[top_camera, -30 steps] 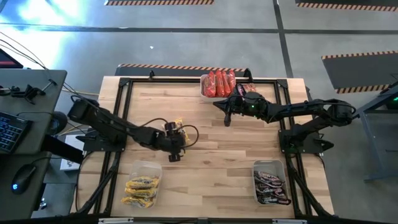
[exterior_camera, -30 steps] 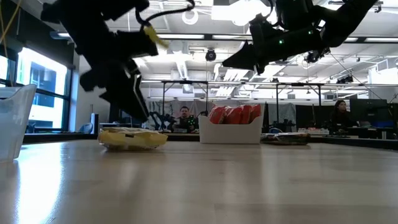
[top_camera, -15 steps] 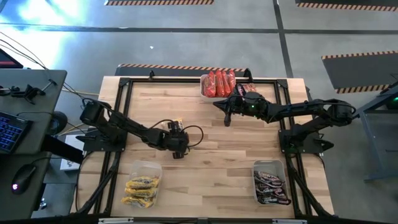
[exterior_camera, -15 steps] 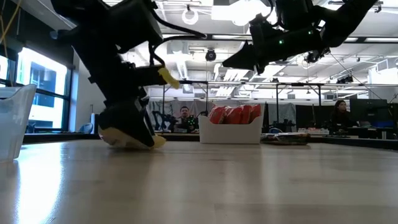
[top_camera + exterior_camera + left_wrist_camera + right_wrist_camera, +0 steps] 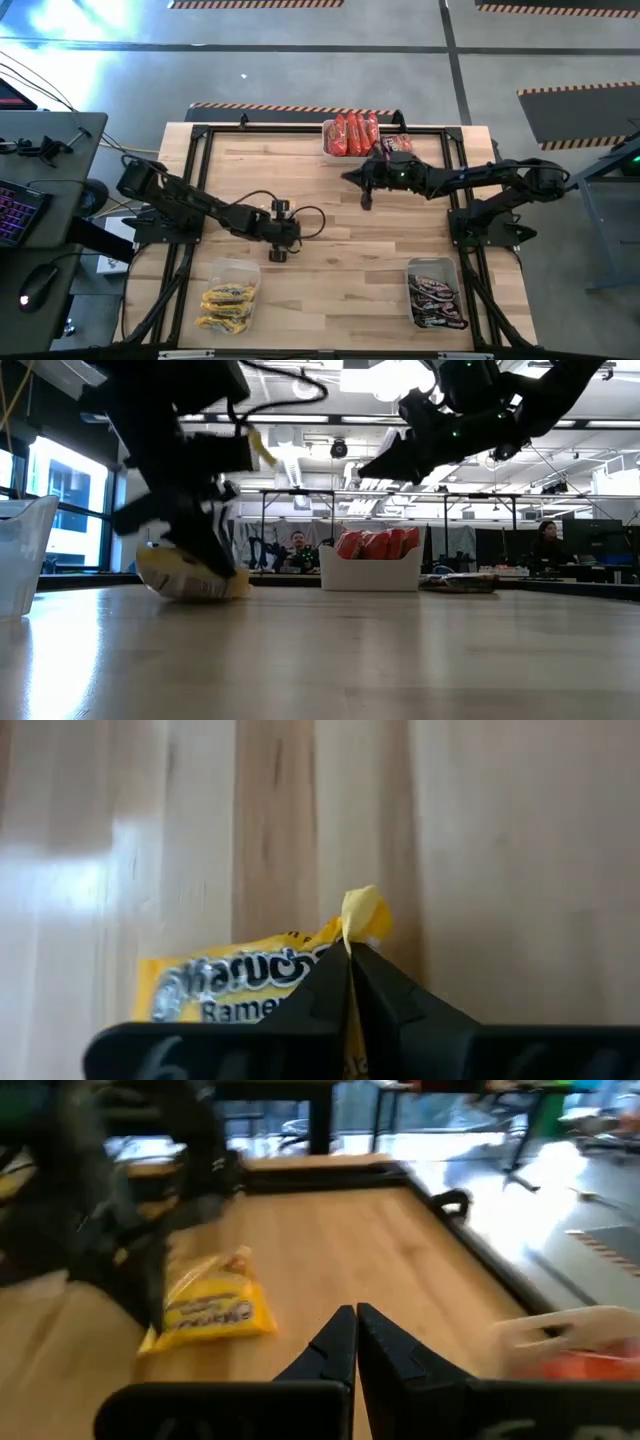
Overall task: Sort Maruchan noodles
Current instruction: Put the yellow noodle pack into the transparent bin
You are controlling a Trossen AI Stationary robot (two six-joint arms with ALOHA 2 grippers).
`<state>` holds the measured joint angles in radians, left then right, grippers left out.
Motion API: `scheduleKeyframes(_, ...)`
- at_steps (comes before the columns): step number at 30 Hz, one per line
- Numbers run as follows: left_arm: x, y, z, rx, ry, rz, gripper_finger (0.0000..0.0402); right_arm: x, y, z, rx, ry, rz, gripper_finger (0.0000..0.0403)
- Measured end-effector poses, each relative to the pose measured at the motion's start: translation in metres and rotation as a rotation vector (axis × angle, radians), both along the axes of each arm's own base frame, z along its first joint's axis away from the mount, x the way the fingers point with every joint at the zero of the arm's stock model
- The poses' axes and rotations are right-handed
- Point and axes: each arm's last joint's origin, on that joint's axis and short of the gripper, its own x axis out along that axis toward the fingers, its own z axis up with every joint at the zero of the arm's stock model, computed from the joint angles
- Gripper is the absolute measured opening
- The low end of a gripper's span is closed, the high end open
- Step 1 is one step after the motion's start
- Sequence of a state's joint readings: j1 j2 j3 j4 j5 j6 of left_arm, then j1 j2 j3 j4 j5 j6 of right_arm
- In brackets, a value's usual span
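Note:
A yellow Maruchan noodles packet lies on the wooden table, left of its middle, and also shows in the low view and the right wrist view. My left gripper slants down onto it and is shut on it; from above, the gripper hides the packet. My right gripper hangs shut and empty above the table's far middle, near the tub of red-orange packets. My left gripper pinches the yellow packet's crimped end between its two fingers, and a bit of that end sticks out past the fingertips. The fingers come slanting down from above. The packet sits tilted, its lower side on the table.
A clear tub of yellow packets stands near the front left, and a tub of dark brown packets near the front right. A black frame borders the table. Bare wood lies between the tubs. People sit in the room beyond.
My left gripper has come down onto the yellow packet and shut on its end. The packet, which lay flat, now sits tilted and has shifted a little on the table.

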<state>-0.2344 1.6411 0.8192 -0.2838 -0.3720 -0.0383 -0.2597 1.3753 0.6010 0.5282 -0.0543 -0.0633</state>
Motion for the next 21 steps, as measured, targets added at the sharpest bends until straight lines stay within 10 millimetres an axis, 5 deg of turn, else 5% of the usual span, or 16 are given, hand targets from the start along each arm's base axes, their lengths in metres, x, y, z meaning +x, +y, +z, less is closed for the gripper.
scheduleKeyframes(5,-0.006,-0.001,0.032,-0.087,-0.114,-0.05,0.0001,0.013,0.021,-0.018,-0.019,0.05,0.114,0.0027)
scheduleKeyframes(16,-0.023,-0.002,0.089,-0.169,-0.362,-0.096,0.0,0.041,0.061,-0.06,-0.004,0.026,0.279,0.0217)
scheduleKeyframes(21,-0.027,-0.003,0.102,-0.179,-0.438,-0.101,0.0,0.052,0.064,-0.078,0.093,-0.056,0.342,0.0249)
